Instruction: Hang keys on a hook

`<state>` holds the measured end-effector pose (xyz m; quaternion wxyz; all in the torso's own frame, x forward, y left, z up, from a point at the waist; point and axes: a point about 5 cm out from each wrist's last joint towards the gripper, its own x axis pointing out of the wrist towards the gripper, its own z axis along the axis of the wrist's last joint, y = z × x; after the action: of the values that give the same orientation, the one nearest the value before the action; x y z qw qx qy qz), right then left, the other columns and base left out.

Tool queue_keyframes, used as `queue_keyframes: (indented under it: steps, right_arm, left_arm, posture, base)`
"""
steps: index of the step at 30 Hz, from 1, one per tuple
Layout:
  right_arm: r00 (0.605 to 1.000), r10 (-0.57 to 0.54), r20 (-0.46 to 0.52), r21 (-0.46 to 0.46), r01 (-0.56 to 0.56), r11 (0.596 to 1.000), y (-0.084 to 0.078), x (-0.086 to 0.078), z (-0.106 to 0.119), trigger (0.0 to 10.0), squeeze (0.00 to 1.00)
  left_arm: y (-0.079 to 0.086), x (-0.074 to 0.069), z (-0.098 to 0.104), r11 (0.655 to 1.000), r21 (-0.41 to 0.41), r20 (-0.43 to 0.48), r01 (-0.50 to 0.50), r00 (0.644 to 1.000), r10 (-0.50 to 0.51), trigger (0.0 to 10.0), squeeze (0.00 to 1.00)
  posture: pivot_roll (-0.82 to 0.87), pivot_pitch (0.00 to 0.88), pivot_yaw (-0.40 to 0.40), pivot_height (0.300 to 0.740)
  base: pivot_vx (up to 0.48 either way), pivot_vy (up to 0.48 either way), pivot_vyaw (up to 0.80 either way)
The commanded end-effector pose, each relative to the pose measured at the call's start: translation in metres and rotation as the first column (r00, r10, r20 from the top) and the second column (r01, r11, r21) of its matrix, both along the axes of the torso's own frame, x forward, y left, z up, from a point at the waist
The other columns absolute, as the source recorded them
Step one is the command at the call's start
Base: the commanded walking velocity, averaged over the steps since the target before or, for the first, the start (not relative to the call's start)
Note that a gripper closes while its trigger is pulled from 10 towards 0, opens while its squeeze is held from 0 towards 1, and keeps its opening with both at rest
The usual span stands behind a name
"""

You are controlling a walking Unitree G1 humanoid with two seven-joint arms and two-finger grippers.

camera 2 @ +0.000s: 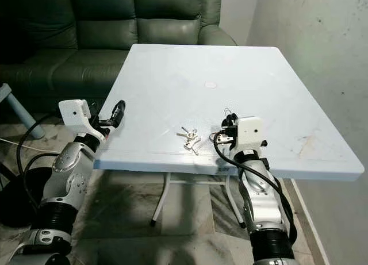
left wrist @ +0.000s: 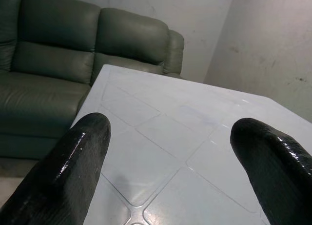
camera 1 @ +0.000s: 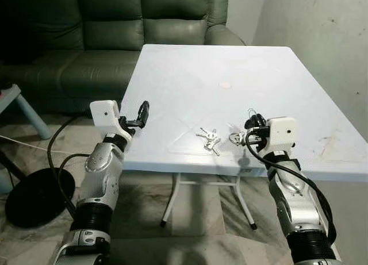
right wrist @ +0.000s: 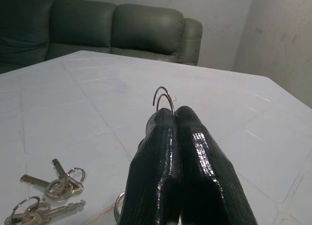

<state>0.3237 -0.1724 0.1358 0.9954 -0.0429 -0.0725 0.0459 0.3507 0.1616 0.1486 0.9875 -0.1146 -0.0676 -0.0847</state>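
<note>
My head pair looks down on the table [camera 1: 230, 64]; both wrist cameras skim it low, facing the sofa [left wrist: 73, 49].

White square plastic table [camera 1: 190, 75] before dark green leather sofa [camera 1: 103, 35]. Silver keys on rings [camera 1: 209, 139] near front edge. Right gripper [camera 1: 252, 127] just right of them; left gripper [camera 1: 141, 114] at left edge.

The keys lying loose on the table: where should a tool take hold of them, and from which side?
Probably the split rings: the keys lie flat and fanned on the white table, leaving blades little edge. Come from above, a finger through a ring.
</note>
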Motion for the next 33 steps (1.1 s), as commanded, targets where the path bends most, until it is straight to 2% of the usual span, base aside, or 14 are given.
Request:
queue_keyframes:
  steps: [1, 23, 33]
  right_arm:
    - [0.999, 0.004, 0.032, 0.000, -0.004, 1.000, 0.0000, 0.0027, 0.0106, 10.0, 0.00]
    - [1.000, -0.021, 0.009, 0.012, 0.021, 1.000, -0.0019, 0.0015, 0.0075, 10.0, 0.00]
    - [1.000, -0.010, 0.004, 0.013, 0.010, 1.000, 0.0010, 0.0035, 0.0075, 10.0, 0.00]
  left_arm:
    - [0.0048, 0.0024, 0.0040, 1.000, -0.003, 0.010, -0.016, 1.000, 0.016, 10.0, 0.00]
    - [0.0068, 0.0058, 0.0047, 1.000, -0.009, -0.001, -0.028, 1.000, 0.028, 10.0, 0.00]
    - [0.0080, 0.0044, 0.0055, 1.000, 0.000, 0.011, -0.030, 0.999, 0.030, 10.0, 0.00]
  posture:
    - [-0.04, 0.000, 0.002, 0.732]
    - [-0.05, 0.020, 0.012, 0.732]
    - [-0.03, 0.002, -0.001, 0.732]
  base:
    - [0.000, 0.000, 0.00]
    - [0.000, 0.000, 0.00]
    - [0.000, 0.000, 0.00]
